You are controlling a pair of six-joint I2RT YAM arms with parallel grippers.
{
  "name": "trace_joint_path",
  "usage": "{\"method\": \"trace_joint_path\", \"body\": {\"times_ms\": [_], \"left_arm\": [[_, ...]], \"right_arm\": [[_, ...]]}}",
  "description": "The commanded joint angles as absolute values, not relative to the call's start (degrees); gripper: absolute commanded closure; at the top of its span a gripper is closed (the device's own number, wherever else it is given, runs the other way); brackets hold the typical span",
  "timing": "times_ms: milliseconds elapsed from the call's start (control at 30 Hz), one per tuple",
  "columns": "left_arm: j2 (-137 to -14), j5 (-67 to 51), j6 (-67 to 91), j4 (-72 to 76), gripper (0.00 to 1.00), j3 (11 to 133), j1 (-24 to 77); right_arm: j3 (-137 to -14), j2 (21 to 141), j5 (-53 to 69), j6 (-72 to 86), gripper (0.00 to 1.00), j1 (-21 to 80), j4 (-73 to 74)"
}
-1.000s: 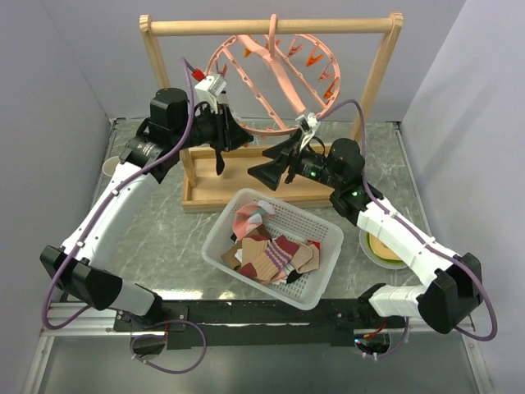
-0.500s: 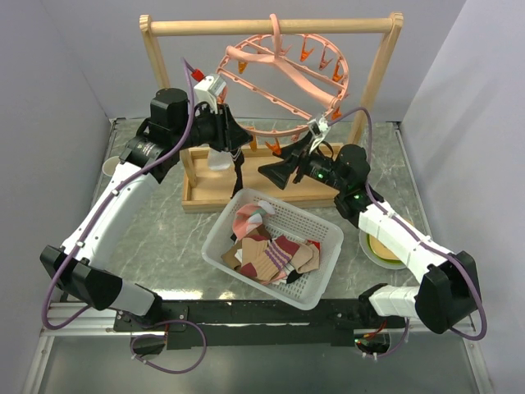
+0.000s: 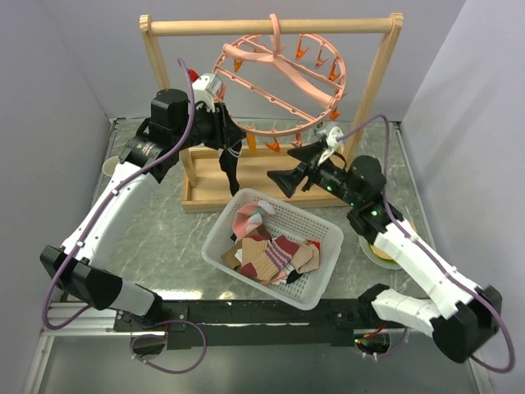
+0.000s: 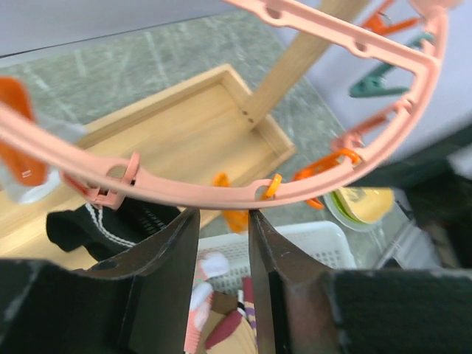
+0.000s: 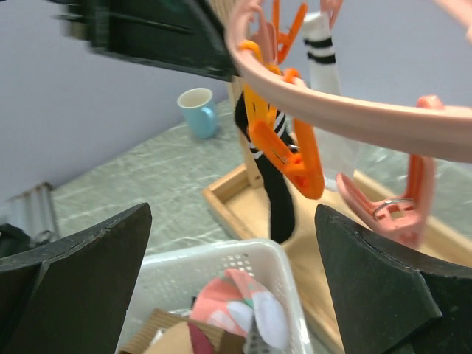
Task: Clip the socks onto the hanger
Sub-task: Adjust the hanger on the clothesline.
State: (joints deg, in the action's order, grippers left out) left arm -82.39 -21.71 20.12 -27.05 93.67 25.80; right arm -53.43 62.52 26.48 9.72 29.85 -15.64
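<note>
Jaws on left gripper (image 4: 223, 221), upper left of the top view, sit narrowly apart with an orange clip seen between them, tips just under the rim of the hanger (image 4: 199, 198). Black sock (image 3: 229, 164) hangs clipped below the ring, just beside that gripper. White striped sock (image 5: 322, 44) looks clipped next to it. Hanger is hooked on wooden rack (image 3: 271, 26), upper centre, ring tilted. Other socks (image 3: 267, 250) are piled in white basket (image 3: 221, 226), centre frame. Right gripper (image 3: 289, 168), right of centre, is spread wide and empty, near the ring's lower edge and orange clip (image 5: 284, 147).

Risk: the ring hangs free on its hook, so a bump from either finger likely swings it. Left tips this close to the rim could snag it, tug it and shake the black sock loose. Wide right fingers could knock clips.
</note>
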Motion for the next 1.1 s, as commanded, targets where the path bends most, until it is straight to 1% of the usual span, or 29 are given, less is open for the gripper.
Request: {"method": "trace_joint_path", "body": {"times_ms": [0,67,100,200,400,533,633,667,700,767,800,833,900,967,1067], "left_arm": [[-83.4,-14.25,18.72,-26.54,0.61,96.94,25.49],[-83.67,-12.06,18.55,-26.72,0.6,97.64,25.58],[-84.11,-11.52,18.46,-26.81,0.6,97.91,25.49],[-84.72,-10.55,18.54,-26.63,0.59,98.26,25.05],[-85.69,-11.07,19.34,-26.46,0.58,99.31,23.38],[-85.6,-11.69,19.51,-26.63,0.58,99.4,23.29],[-85.43,-11.95,19.86,-26.63,0.58,99.14,23.29],[-85.26,-12.04,19.86,-26.63,0.58,99.14,23.29],[-85.17,-12.04,19.86,-26.63,0.58,99.05,23.29],[-84.82,-12.13,19.78,-26.8,0.58,98.96,23.29],[-84.73,-12.13,19.69,-26.81,0.58,98.88,23.29],[-84.64,-12.3,19.69,-26.81,0.58,98.7,23.29],[-84.29,-12.3,19.78,-26.89,0.58,98.53,23.2],[-84.2,-12.48,19.78,-26.89,0.58,98.18,23.2],[-83.67,-12.57,19.86,-26.89,0.58,98.0,23.2]], "right_arm": [[-51.86,56.26,17.68,0.53,0.0,31.38,-8.62],[-50.02,54.24,14.95,-1.39,0.0,31.38,-7.21],[-49.23,53.45,11.72,-1.93,0.0,31.29,-7.29],[-46.94,51.59,9.49,-4.12,0.0,31.11,-8.52],[-47.46,53.43,5.45,-2.64,0.0,31.03,-10.89],[-46.67,56.15,11.06,-0.36,0.0,31.03,-16.95],[-50.69,59.75,15.54,-0.09,0.0,31.03,-18.98],[-52.02,60.81,20.78,-0.09,0.0,31.03,-18.81],[-53.34,61.86,23.09,-0.09,0.01,31.11,-17.85],[-56.5,64.59,29.93,-0.09,0.04,31.2,-16.62],[-57.21,65.3,32.15,-0.09,0.09,31.29,-16.0],[-58.26,66.43,33.56,-0.09,0.11,31.46,-15.39],[-59.15,67.58,32.62,-0.26,0.13,32.16,-14.24],[-58.72,68.46,30.95,-0.09,0.1,32.17,-15.29],[-58.45,69.43,28.48,-0.35,0.11,32.17,-16.87]]}}
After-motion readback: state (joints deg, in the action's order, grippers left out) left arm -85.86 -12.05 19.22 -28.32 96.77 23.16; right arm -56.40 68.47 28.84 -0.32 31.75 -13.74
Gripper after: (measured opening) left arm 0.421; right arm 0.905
